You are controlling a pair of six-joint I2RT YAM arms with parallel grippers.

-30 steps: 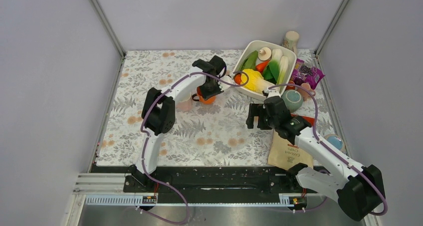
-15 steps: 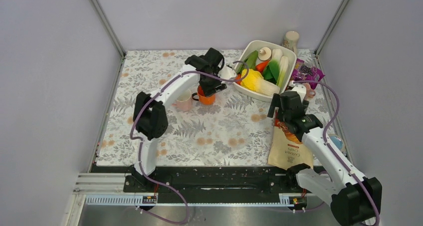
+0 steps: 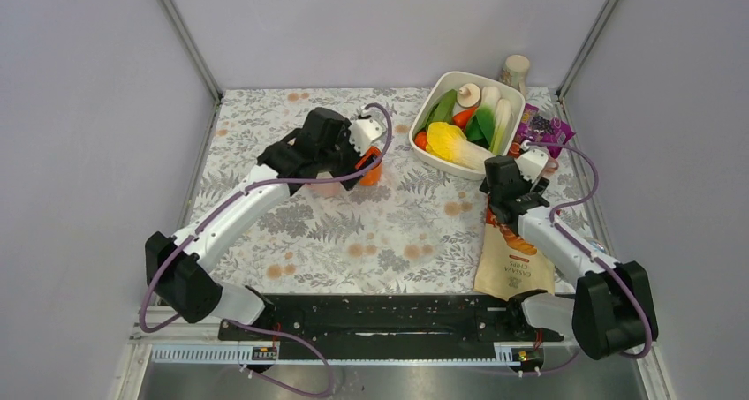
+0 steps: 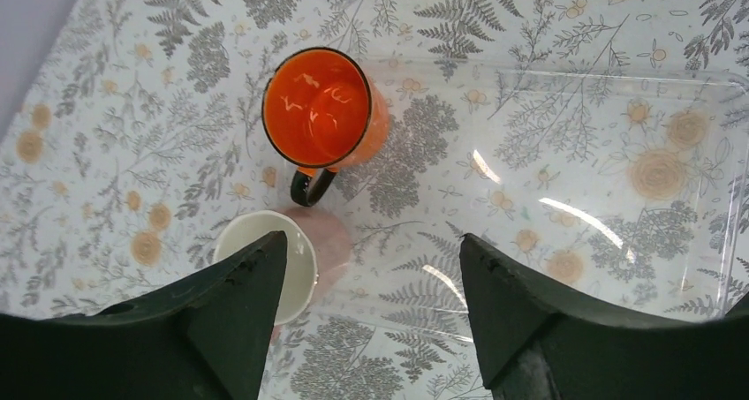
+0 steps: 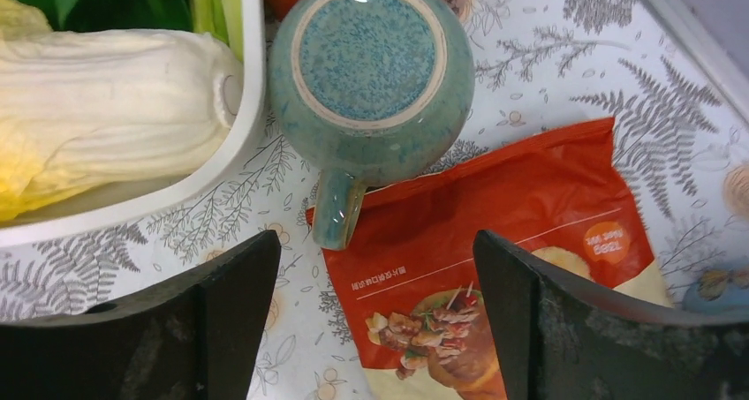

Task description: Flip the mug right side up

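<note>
Teal mug (image 5: 369, 69) upside-down — right wrist only.

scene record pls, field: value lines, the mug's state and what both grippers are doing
target: teal mug, upside down, base facing up, beside the white bin
handle: points toward a corner of the red snack bag
right gripper: open, above the teal mug, not touching it
left gripper: open, above the orange mug, which stands upright
task status: teal mug not yet turned
</note>
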